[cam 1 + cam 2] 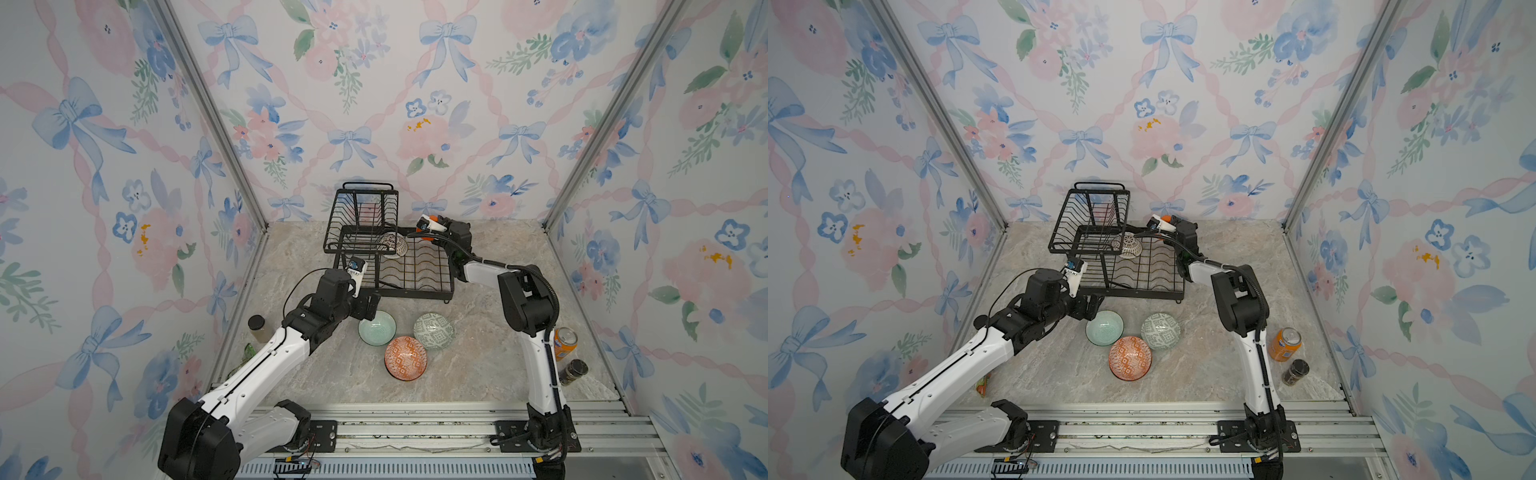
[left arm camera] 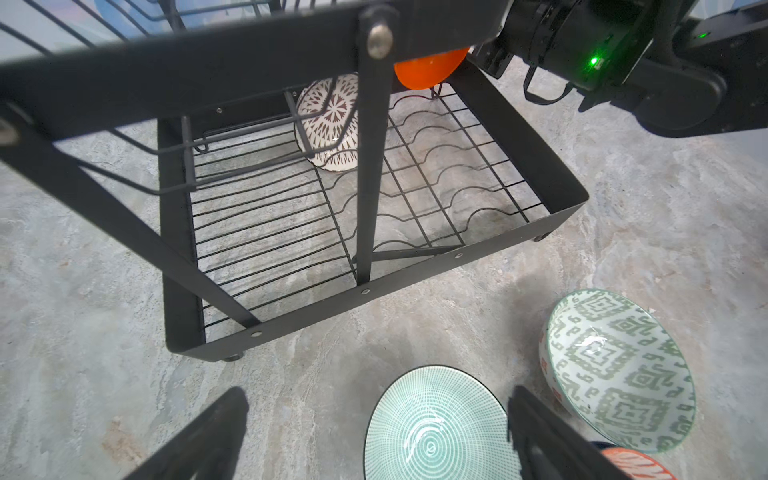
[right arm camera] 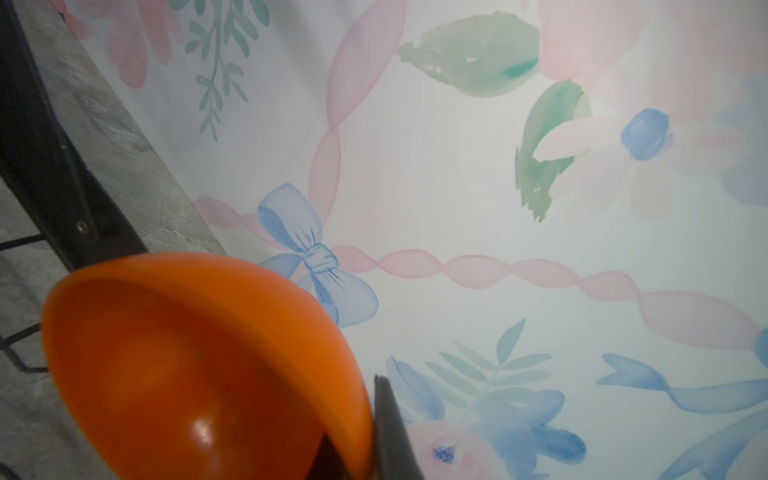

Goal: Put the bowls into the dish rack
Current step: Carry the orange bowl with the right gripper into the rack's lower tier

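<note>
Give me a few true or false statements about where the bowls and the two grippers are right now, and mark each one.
1. The right gripper is shut on the plain orange bowl. True.
2. The dish rack holds no bowl. False: the black-and-white bowl leans in its lower tray.
3. Three bowls sit on the table in front of the rack. True: the mint bowl, the green-patterned bowl and the orange-patterned bowl.
4. The left gripper grips the mint bowl. False: its fingers stand open above that bowl, which rests on the table.
</note>
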You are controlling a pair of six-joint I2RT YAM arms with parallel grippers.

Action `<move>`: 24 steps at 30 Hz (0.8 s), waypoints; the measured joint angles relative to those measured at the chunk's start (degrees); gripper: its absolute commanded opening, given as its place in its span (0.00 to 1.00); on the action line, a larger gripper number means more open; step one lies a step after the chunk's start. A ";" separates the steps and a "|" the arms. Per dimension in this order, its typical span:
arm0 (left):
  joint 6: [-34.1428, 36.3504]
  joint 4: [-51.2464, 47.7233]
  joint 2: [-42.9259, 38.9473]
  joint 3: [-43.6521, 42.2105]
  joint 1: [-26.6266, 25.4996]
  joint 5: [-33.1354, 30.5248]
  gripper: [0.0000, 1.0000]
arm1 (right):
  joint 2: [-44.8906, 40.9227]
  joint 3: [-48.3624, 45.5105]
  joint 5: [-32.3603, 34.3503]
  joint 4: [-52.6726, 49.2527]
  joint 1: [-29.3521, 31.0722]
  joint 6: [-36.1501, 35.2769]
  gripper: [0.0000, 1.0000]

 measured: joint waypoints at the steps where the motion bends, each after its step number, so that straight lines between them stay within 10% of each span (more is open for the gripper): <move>1: 0.00 0.04 -0.02 0.00 0.20 0.15 0.98 | 0.20 0.00 0.00 0.61 0.07 -0.52 0.00; 24: -0.20 0.17 -1.36 -0.81 1.14 0.61 0.98 | 3.52 -1.51 1.01 8.31 2.67 -9.92 0.00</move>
